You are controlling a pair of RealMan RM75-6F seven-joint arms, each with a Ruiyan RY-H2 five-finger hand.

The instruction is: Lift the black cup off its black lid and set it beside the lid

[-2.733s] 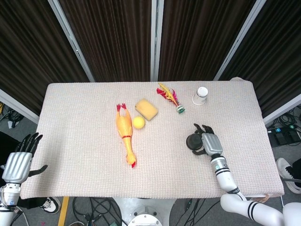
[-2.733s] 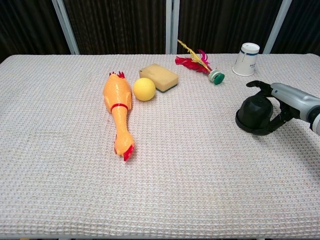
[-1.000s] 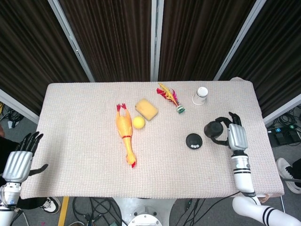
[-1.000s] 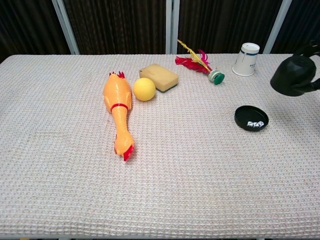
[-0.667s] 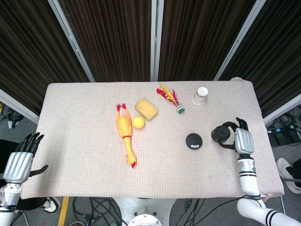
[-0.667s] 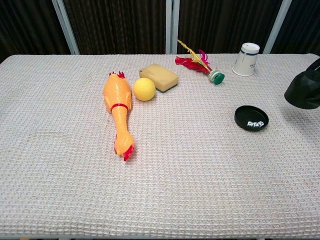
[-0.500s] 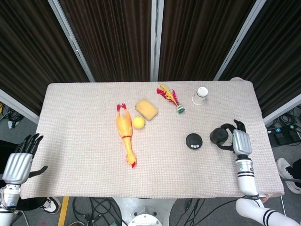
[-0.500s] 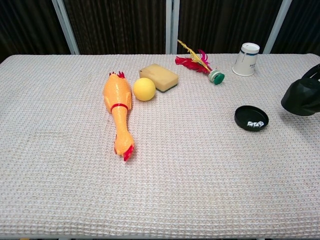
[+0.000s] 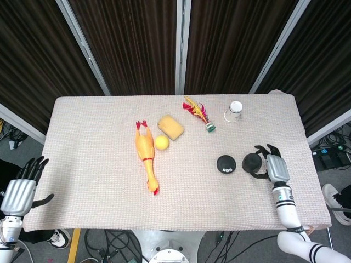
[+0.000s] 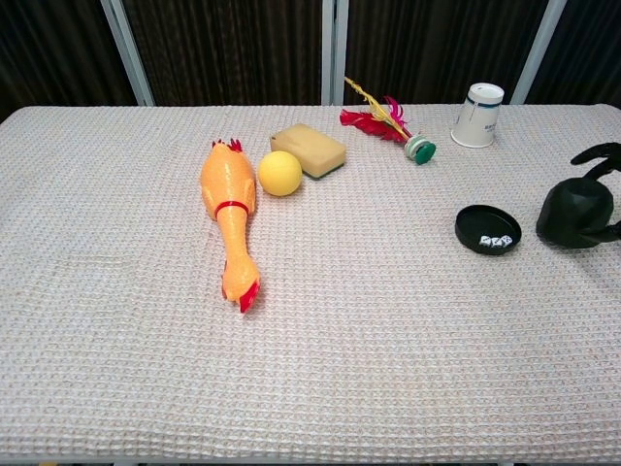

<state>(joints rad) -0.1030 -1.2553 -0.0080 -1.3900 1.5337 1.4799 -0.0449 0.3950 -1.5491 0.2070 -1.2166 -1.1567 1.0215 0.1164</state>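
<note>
Lowered since a moment ago, the black cup [image 10: 576,215] now sits mouth-down on the cloth, the right hand [image 9: 272,165] opened to let go of it. Black lid [image 10: 488,229] lies just inboard, dice exposed. Left hand [image 9: 21,189] idles, fingers apart, off-table.

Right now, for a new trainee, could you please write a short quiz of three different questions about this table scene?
1. True or false: the black cup stands on the black lid.
2. Which lies closest to the yellow ball? A) paper cup B) sponge C) feathered shuttlecock
3. Fill in: the small white things lying in the lid are ____.

Key:
1. False; it stands on the cloth beside the lid, with the right hand open to let go of it.
2. B
3. dice
</note>
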